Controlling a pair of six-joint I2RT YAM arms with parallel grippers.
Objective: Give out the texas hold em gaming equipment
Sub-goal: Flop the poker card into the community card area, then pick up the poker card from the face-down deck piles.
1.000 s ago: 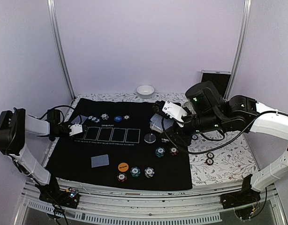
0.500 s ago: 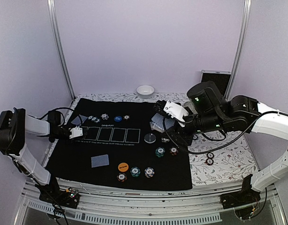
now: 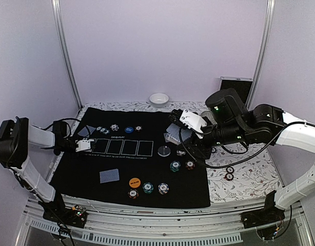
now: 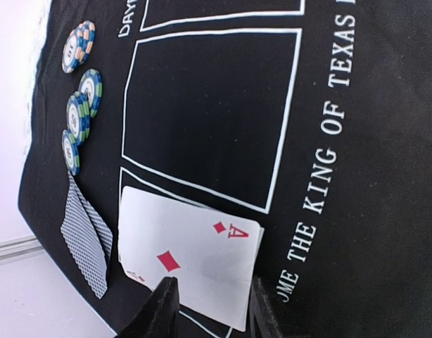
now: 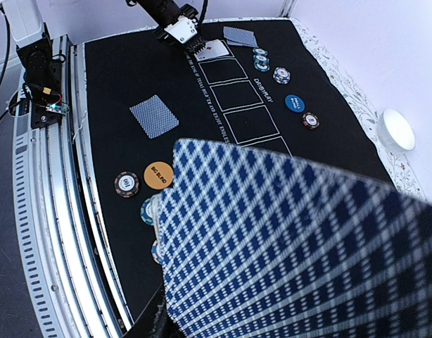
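Ace on the end box, fan in your right hand

Your left gripper (image 4: 213, 292) sits at 9 o'clock on the black felt poker mat (image 3: 147, 169), its fingers parted and gripping nothing. One face-up ace of diamonds card (image 4: 191, 253) lies flat between them, on the end one of five white-outlined boxes (image 3: 129, 147). Two blue-checked face-down cards (image 4: 86, 239) overlap just beside it. Your right gripper (image 3: 180, 125) is clamped on a fan of blue-checked cards (image 5: 293, 246) at 2 o'clock. At 6 o'clock you have one orange disc (image 3: 134, 182) and three edge-striped chips (image 3: 148, 188). One blue disc (image 3: 129, 130) lies at 12 o'clock
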